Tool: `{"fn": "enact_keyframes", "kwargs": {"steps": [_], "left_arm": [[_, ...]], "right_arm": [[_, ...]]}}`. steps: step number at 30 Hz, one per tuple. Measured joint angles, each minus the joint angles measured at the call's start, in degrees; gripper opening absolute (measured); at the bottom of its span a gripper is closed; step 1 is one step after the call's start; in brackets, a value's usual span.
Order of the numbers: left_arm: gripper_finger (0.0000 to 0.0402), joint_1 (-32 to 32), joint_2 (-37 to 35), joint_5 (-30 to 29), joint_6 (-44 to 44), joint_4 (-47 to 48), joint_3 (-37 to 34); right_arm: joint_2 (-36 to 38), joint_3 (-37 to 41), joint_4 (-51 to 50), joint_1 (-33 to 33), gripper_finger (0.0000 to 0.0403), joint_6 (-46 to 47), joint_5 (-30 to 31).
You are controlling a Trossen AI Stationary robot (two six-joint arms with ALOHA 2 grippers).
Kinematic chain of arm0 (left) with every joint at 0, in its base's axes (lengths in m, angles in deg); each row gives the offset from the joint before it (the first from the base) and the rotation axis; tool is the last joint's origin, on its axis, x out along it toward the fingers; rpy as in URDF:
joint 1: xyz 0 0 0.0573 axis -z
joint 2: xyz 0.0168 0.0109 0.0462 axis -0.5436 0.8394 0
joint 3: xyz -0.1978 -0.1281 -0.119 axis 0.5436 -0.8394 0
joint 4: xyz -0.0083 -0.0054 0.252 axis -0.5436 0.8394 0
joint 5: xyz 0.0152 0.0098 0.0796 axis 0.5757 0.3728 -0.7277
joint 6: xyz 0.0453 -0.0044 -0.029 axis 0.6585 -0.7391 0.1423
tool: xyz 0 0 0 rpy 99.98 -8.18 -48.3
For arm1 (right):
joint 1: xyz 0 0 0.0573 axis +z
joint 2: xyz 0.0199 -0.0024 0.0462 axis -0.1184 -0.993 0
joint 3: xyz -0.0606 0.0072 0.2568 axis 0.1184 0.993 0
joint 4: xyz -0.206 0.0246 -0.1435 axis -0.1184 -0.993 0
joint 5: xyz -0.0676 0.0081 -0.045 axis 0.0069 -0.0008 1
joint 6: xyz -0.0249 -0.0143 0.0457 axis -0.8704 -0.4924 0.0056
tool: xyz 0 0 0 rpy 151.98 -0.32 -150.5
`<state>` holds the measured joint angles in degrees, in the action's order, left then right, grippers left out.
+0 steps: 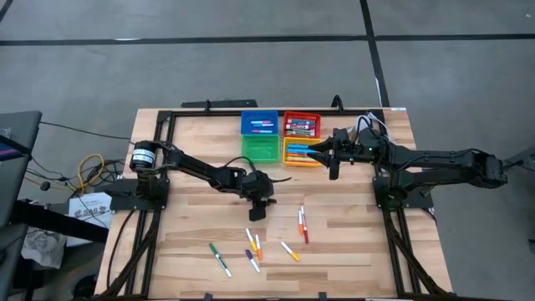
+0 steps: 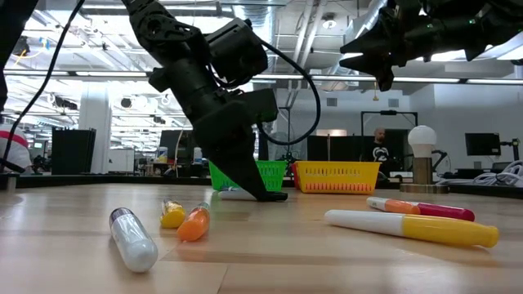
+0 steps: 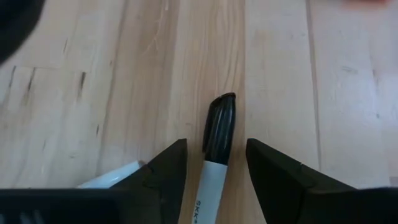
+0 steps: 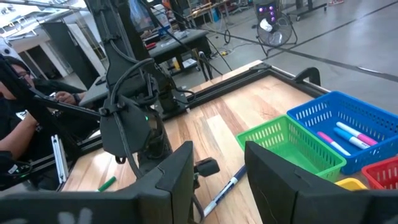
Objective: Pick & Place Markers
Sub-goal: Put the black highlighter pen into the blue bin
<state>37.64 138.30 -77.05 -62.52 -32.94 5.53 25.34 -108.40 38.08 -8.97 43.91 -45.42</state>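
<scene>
Left jaws: left gripper (image 3: 215, 163) down at the bench (image 1: 351, 242), fingers part open, straddling a black-capped marker (image 3: 217, 134) that lies flat on the wood. Marker sits in the gap, not visibly touching either finger (no squeeze seen).
Left gripper position: roughly bench centre in the high view (image 1: 259, 207), at 6 o'clock from the green bin (image 1: 261, 149).
Right jaws: right gripper (image 1: 316, 151) up in the air over the yellow bin (image 1: 299, 161), fingers part open, nothing between them in the right wrist view (image 4: 217, 168).
Bins: blue bin (image 1: 259, 123) and red bin (image 1: 302, 124) at the far edge, green and yellow just in front of them. Blue, red and yellow all hold markers (green contents can't be made out).
Loose markers: cluster (image 1: 253, 247) at 6 o'clock from the left gripper, a green-capped one (image 1: 219, 258) at about 7 o'clock, a red and orange pair (image 1: 303, 224) at about 4 o'clock, one orange-tipped marker (image 1: 289, 251) near the front edge.
Low view: yellow-barrelled marker (image 2: 413, 226) lying in the foreground, a red-tipped one (image 2: 421, 209) just behind it, white end (image 2: 133, 239) pointing left.
Background: person (image 4: 15, 124) seated beyond the bench.
</scene>
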Motion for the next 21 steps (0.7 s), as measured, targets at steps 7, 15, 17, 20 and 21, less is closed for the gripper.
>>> {"fn": "enact_keyframes", "kwargs": {"steps": [7, 15, 17, 20, 21], "left_arm": [[0.0096, -0.07, 0.15, -0.18, -3.73, 0.26, -0.08], [0.0041, 0.22, 0.33, 5.95, -5.86, -0.79, -0.12], [0.0042, 0.22, 0.33, 6.87, -6.38, -0.83, -0.14], [0.0051, 0.22, -0.37, 6.81, -6.75, -0.88, -0.2], [0.0052, 0.24, -0.71, 6.73, -6.75, -0.85, -0.22]], "right_arm": [[0.0, 0.0, 0.0, 0.0, 0.0133, 0.02, 0.0], [0.0, 0.0, 0.02, 0.0, 0.0134, 0.01, 0.01], [0.0, 0.0, 0.02, 0.0, 0.0133, 0.0, 0.0], [0.0, 0.0, 0.02, 0.0, 0.0133, 0.0, 0.0], [0.0, 0.0, 0.02, 0.0, 0.0133, 0.0, 0.0]]}}
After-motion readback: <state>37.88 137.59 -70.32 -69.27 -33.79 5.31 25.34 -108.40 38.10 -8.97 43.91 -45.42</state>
